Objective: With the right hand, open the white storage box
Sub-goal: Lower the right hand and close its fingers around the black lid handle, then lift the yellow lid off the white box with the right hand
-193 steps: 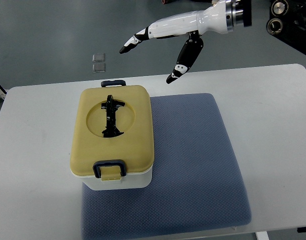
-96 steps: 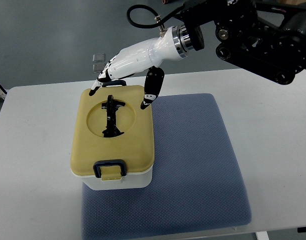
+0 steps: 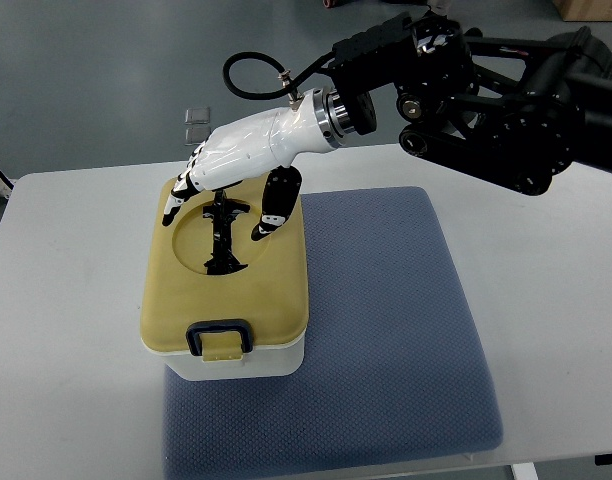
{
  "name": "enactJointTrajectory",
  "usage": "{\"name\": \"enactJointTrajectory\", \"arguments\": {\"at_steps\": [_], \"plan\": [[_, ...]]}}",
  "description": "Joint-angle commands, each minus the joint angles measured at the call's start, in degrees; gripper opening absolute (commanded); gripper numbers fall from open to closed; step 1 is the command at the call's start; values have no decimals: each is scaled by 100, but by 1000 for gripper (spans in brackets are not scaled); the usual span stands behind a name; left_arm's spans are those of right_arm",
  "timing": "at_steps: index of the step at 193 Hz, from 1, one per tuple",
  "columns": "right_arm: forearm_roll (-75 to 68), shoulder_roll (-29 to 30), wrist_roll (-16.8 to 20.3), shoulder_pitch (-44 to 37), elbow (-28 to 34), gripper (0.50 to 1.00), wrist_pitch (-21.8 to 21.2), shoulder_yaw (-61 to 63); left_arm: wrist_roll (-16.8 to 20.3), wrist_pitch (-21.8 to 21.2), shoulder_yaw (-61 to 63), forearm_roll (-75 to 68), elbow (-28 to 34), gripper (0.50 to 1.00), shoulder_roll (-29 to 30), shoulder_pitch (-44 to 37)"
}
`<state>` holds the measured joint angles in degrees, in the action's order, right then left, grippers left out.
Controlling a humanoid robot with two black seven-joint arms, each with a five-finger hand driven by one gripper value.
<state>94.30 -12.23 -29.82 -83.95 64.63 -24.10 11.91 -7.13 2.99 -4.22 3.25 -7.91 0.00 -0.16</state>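
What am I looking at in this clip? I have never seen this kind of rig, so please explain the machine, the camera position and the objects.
There is one camera, looking steeply down from the robot's own side. The black jointed arm coming in from the right edge ends in a white right hand with black-tipped fingers. The fingers are spread and hold nothing; the hand hovers over the far part of the box lid. The left arm is out of view.

On the white table lies a blue-grey mat. On its left part sits a white storage box with a yellow lid. The lid is closed, with a black folding handle in a round recess and a dark latch at the near edge.
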Motion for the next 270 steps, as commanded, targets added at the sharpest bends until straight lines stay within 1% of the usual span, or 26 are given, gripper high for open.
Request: {"name": "enactJointTrajectory", "arguments": {"at_steps": [1, 35, 46, 57, 69, 76, 88, 99, 120, 125, 132, 137, 139, 140, 150, 157, 167, 176, 185, 196, 206, 227, 270], "plan": [[27, 45, 161, 63, -29, 842, 28, -5, 1, 0, 0, 0, 0, 1000, 0, -1], [44, 54, 169, 125, -38, 838, 28, -5, 1, 0, 0, 0, 0, 1000, 0, -1], [44, 54, 169, 133, -38, 829, 28, -14, 1, 0, 0, 0, 0, 1000, 0, -1], [44, 54, 169, 151, -38, 801, 28, -22, 1, 0, 0, 0, 0, 1000, 0, -1], [44, 54, 161, 160, -38, 787, 28, -22, 1, 0, 0, 0, 0, 1000, 0, -1], [44, 45, 161, 186, -38, 762, 28, -22, 1, 0, 0, 0, 0, 1000, 0, -1], [44, 45, 152, 195, -38, 754, 28, -22, 1, 0, 0, 0, 0, 1000, 0, -1], [44, 45, 143, 186, -29, 727, 28, -22, 1, 0, 0, 0, 0, 1000, 0, -1], [36, 54, 134, 195, -29, 709, 28, -14, 1, 0, 0, 0, 0, 1000, 0, -1], [44, 54, 125, 195, -29, 691, 28, -14, 1, 0, 0, 0, 0, 1000, 0, -1], [44, 54, 125, 195, -29, 682, 28, -14, 1, 0, 0, 0, 0, 1000, 0, -1], [36, 54, 117, 195, -29, 658, 28, -14, 1, 0, 0, 0, 0, 1000, 0, -1], [36, 54, 117, 195, -29, 658, 28, -14, 1, 0, 0, 0, 0, 1000, 0, -1], [36, 54, 117, 195, -29, 648, 28, -14, 1, 0, 0, 0, 0, 1000, 0, -1], [36, 54, 108, 204, -29, 619, 28, -14, 1, 0, 0, 0, 0, 1000, 0, -1], [36, 71, 108, 204, -29, 613, 28, -5, 1, 0, 0, 0, 0, 1000, 0, 8], [44, 89, 99, 195, -29, 584, 28, -5, 1, 0, 0, 0, 0, 1000, 0, -1], [36, 98, 99, 204, -29, 572, 28, -5, 1, 0, 0, 0, 0, 1000, 0, -1], [36, 106, 90, 204, -29, 541, 28, -5, 1, 0, 0, 0, 0, 1000, 0, -1], [36, 133, 73, 195, -38, 535, 28, -5, 1, 9, 0, 0, 0, 1000, 0, -1], [36, 133, 64, 204, -29, 511, 28, -5, 1, 0, 0, 0, 0, 1000, 0, -1], [27, 133, 55, 186, -38, 500, 28, 48, 1, 0, 0, 0, 0, 1000, 0, -1], [-26, 106, 20, 160, -29, 500, 37, 92, 1, 0, 0, 0, 0, 1000, 0, -1]]}}
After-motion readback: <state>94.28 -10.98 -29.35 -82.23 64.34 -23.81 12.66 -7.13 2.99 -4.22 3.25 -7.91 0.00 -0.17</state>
